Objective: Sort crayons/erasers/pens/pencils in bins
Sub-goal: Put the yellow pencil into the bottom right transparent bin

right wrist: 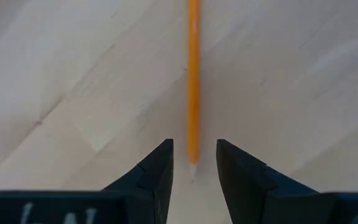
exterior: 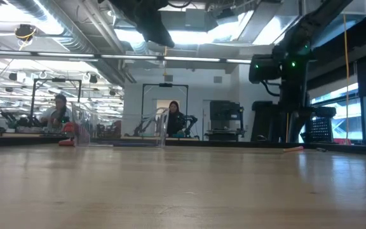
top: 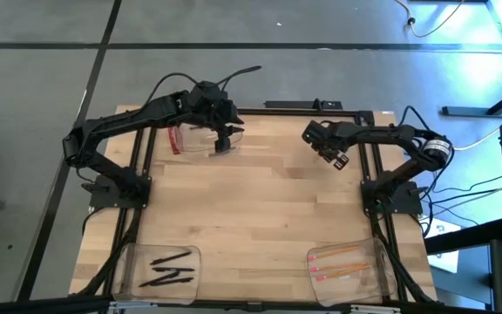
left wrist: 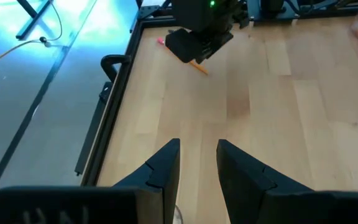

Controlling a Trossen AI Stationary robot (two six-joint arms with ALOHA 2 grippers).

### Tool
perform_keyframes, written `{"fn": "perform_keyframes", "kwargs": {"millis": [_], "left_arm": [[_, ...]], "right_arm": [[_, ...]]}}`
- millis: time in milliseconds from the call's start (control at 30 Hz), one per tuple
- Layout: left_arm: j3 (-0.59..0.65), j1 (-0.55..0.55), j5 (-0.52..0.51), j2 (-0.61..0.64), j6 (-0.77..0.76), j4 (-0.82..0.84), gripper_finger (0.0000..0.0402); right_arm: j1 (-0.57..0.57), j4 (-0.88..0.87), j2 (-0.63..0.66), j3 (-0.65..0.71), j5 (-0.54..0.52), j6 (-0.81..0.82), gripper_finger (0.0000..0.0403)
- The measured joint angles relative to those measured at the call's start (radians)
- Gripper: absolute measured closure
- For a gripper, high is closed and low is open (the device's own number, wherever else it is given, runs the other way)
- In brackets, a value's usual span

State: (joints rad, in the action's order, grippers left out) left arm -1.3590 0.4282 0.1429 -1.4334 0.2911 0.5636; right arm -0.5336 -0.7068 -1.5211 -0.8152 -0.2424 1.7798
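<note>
My right gripper is open and hovers near the table's far right. Its fingers stand on either side of the pointed end of an orange pencil that lies flat on the wood; they do not touch it. The left wrist view shows that pencil under the right gripper. My left gripper is open and empty above the far-left clear bin. Black pens lie in the near-left bin. More pencils lie in the near-right bin. No crayons show.
A red flat strip lies in the far-left bin. The table's black frame rails run along both sides. The wide middle of the wooden table holds nothing. People sit at desks in the room beyond the table.
</note>
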Motion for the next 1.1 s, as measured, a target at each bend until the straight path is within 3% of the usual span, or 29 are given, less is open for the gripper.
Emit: {"fn": "perform_keyframes", "kwargs": {"millis": [267, 700, 1100], "left_arm": [[0.000, 0.000, 0.000, 0.000, 0.000, 0.000, 0.0305], [0.000, 0.000, 0.000, 0.000, -0.001, -0.004, 0.0305], [0.000, -0.001, 0.000, 0.000, -0.001, -0.006, 0.0305]], "right_arm": [[-0.056, 0.180, 0.000, 0.087, 0.008, -0.007, 0.0280], [-0.073, 0.200, 0.004, 0.144, 0.016, -0.012, 0.0280], [-0.073, 0.207, -0.001, 0.147, -0.077, -0.086, 0.0280]]}}
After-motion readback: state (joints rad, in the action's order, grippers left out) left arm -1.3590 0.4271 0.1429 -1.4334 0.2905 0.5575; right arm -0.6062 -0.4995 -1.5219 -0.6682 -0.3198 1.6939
